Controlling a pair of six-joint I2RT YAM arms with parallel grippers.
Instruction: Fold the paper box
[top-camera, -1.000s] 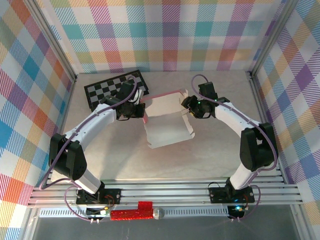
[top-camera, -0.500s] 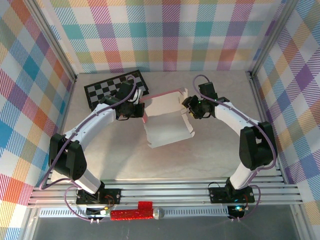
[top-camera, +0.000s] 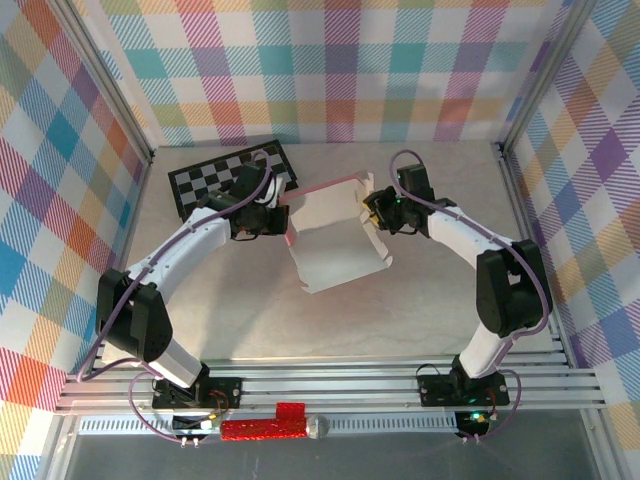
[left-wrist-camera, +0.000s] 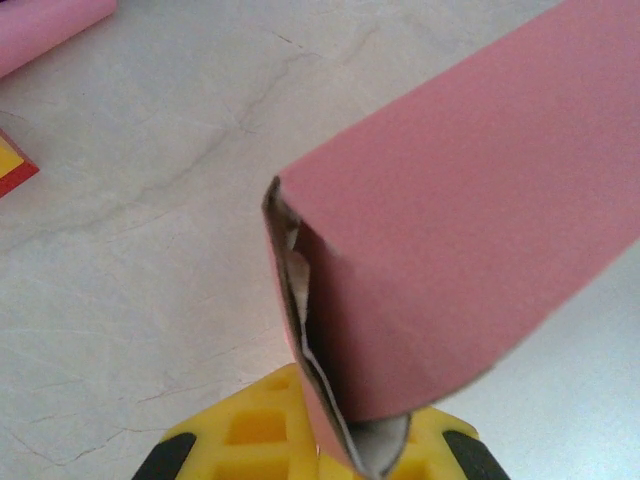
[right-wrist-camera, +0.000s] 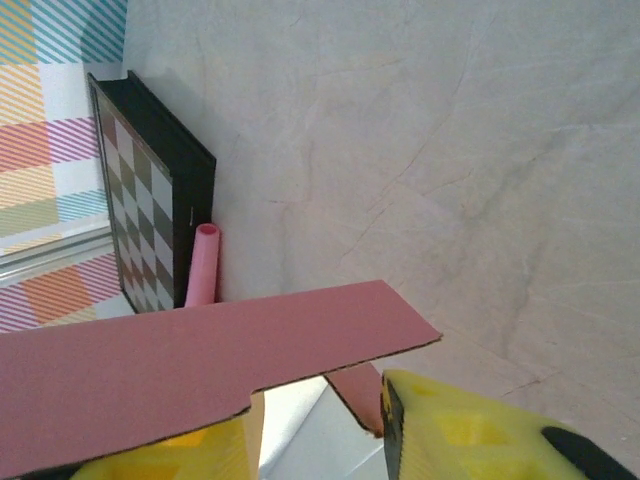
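Jaws of left gripper (left-wrist-camera: 335, 445) clamp the paper box (left-wrist-camera: 470, 230) wall; right gripper (right-wrist-camera: 320, 430) hold is unclear, while its wrist view shows a pink cylinder (right-wrist-camera: 203, 265) beside the checkerboard (right-wrist-camera: 140, 190) beyond

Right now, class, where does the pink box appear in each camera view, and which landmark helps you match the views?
Top external: box at the centre of the table, right of the checkerboard.
Left wrist: box close up on the right side, a folded edge facing the camera.
Right wrist: a box flap crosses the bottom.
Shared landmark: the checkerboard, far left in the top view, at left in the right wrist view.
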